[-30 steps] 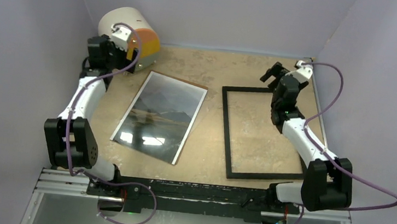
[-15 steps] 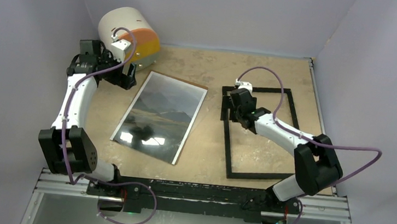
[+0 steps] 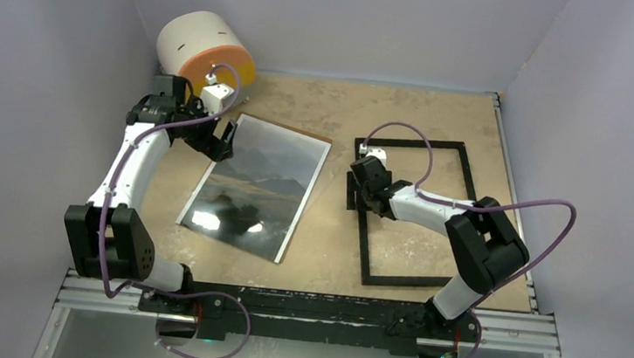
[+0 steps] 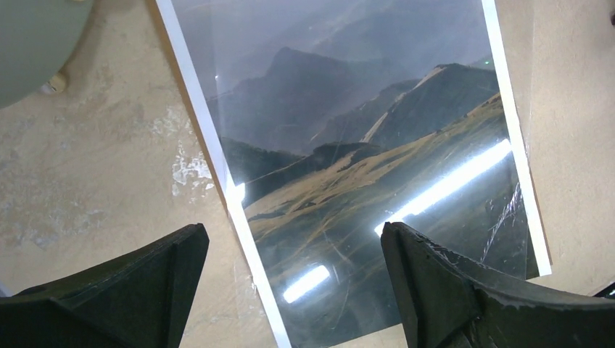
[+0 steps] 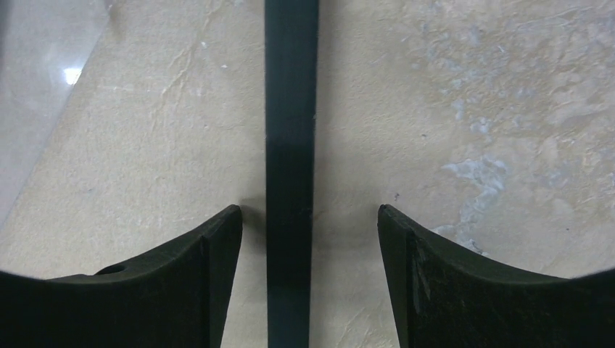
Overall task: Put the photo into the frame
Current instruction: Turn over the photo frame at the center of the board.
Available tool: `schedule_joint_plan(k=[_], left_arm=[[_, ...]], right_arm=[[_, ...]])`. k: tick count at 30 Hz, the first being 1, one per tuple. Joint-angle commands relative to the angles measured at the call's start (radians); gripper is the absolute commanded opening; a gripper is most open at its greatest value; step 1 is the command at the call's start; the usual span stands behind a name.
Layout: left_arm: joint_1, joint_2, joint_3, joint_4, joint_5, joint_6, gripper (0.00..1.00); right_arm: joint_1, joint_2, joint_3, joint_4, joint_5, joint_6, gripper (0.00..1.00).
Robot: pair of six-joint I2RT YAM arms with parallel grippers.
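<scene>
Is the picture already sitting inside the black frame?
No, the photo lies outside the frame, apart from it on its left.

1. The photo (image 3: 256, 186) lies flat on the left half of the counter (image 3: 337, 111). It rests on a panel (image 3: 296, 130) whose edge shows past the photo's far and right sides.
2. The frame (image 3: 362, 227) lies flat on the right half, beside the photo, with a strip of bare counter between them.
3. A drum (image 3: 199, 45) sits in the far left corner, behind the photo.
4. The left tool (image 3: 224, 141) hangs over the photo's far left corner. One finger is above the counter and the other above the print, so the photo's left edge lies between them.
5. The right tool (image 3: 352, 193) hangs over the frame's left bar, toward its far end. The bar runs between its spread fingers, one on each side.
</scene>
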Motion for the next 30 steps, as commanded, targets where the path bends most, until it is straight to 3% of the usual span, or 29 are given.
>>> schedule_joint_plan(k=[1,4,7,9,14,30], left_arm=[[-0.027,-0.042,-0.007,-0.004,-0.036,0.007,0.97],[-0.036,-0.044,-0.007,-0.01,-0.038,0.008,0.97],[-0.05,-0.046,-0.009,-0.012,-0.042,0.001,0.97],[-0.059,-0.047,-0.013,-0.011,-0.045,-0.008,0.97],[-0.101,-0.047,-0.027,-0.005,-0.047,-0.023,0.97],[-0.112,-0.061,-0.033,-0.032,-0.037,-0.026,0.97]], right_arm=[[0.014,0.039,0.01,-0.027,0.02,0.021,0.69],[0.015,0.055,0.007,-0.027,0.029,0.034,0.6],[0.017,0.065,0.006,-0.02,0.021,0.05,0.4],[0.02,0.076,0.022,-0.023,0.016,0.062,0.21],[0.031,0.066,0.095,-0.067,0.013,0.105,0.0],[0.034,-0.097,0.483,-0.257,-0.231,0.261,0.0]])
